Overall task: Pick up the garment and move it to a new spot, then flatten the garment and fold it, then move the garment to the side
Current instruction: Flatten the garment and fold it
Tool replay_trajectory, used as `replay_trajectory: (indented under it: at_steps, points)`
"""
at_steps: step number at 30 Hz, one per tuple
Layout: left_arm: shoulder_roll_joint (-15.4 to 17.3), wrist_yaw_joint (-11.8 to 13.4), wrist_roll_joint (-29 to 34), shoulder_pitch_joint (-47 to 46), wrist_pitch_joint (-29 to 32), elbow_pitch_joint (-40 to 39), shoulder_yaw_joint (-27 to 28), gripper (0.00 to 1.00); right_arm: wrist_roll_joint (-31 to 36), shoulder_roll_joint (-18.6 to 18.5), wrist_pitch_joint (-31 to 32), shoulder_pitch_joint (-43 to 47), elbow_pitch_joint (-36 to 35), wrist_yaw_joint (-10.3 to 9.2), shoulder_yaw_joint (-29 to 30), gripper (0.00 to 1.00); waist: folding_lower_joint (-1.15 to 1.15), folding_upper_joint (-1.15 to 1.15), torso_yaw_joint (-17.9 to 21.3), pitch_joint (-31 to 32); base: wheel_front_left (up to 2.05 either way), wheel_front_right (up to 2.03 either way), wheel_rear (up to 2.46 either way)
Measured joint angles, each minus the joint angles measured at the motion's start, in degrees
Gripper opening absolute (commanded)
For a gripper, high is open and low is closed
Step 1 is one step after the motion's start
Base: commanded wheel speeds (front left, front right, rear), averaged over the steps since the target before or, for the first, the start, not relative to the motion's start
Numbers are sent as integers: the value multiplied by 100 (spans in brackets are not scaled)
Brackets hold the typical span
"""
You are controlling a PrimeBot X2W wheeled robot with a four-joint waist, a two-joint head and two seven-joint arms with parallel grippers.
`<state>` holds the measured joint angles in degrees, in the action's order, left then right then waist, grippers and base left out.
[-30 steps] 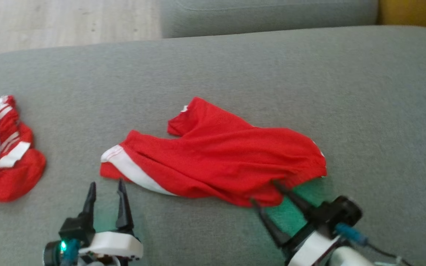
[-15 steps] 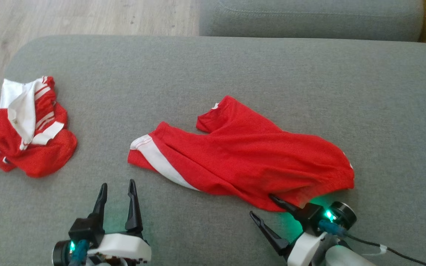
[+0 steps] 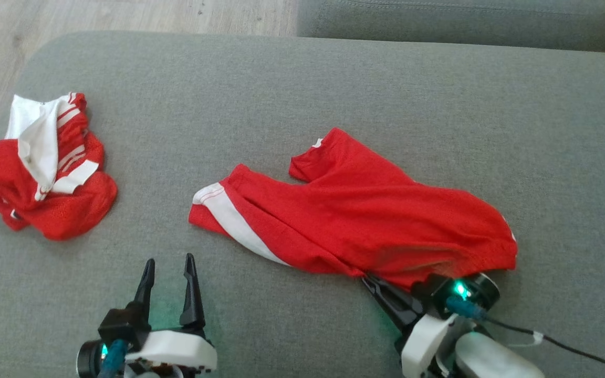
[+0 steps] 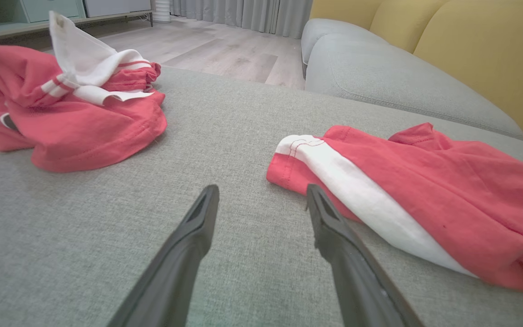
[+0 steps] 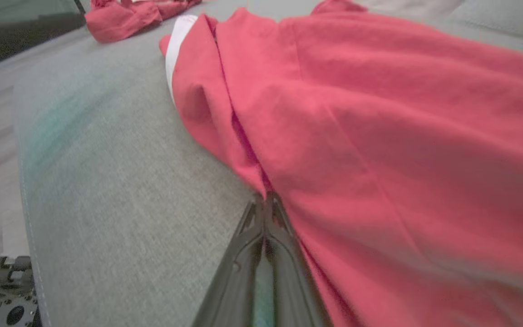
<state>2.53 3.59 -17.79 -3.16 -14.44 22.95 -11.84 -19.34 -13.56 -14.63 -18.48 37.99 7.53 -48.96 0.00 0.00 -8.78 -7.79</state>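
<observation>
Where the head view looks down on the broad grey woven-fabric cushion [image 3: 302,94], the red fabric garment [image 3: 355,220] with a white band along one end lies stretched out and rumpled at its middle. The right gripper [image 3: 373,281] sits at the garment's near edge, its two dark fingers pressed together on a fold of the hem. The left gripper [image 3: 169,260] stands apart from the cloth, short of the white-banded end, with its fingers spread and nothing between them. A crumpled red-and-white striped shirt [image 3: 45,173] lies well apart near the cushion's left end, and pale wooden floor [image 3: 124,13] shows beyond.

From the left wrist, the left gripper [image 4: 262,190] hangs just over the grey cushion [image 4: 107,236], its jaws wide. The garment's [image 4: 425,181] white-banded end lies just beside the right-hand finger; whether they touch I cannot tell. The crumpled shirt [image 4: 75,113] sits at the upper left, and yellow upholstered backrests [image 4: 470,54] rise at the upper right.

From the right wrist, the right gripper [image 5: 266,200] pinches the garment [image 5: 379,113] where its folded edge meets the cushion [image 5: 120,181], the cloth gathering to a point at the closed tips. The crumpled shirt [image 5: 125,16] shows far off at the top.
</observation>
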Motion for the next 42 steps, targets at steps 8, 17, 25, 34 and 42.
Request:
replay_trajectory:
  at_steps: [8,17,25,34,42]
  points:
    - [0,-66,-41,8,0,-55,56,100,-469,-431,0,68,-1222,0,138,0,0,0,163,146,0,0,0]
    - [0,-187,-63,120,0,-3,21,100,-1006,-1056,0,127,-1947,0,405,0,-1,0,495,355,0,0,0]
    - [2,-209,-63,-51,0,1,-301,100,-999,-1066,0,-998,-1191,0,326,0,0,0,412,-4,0,0,0]
    - [1,-152,-186,-575,-1,-64,-849,100,-1103,-1063,1,-2513,126,0,-79,0,1,0,-85,-608,0,0,0]
    - [-1,-51,-255,-750,-1,-89,-973,100,-1468,-804,49,-3023,1090,0,-268,100,2,0,-334,-965,0,0,0]
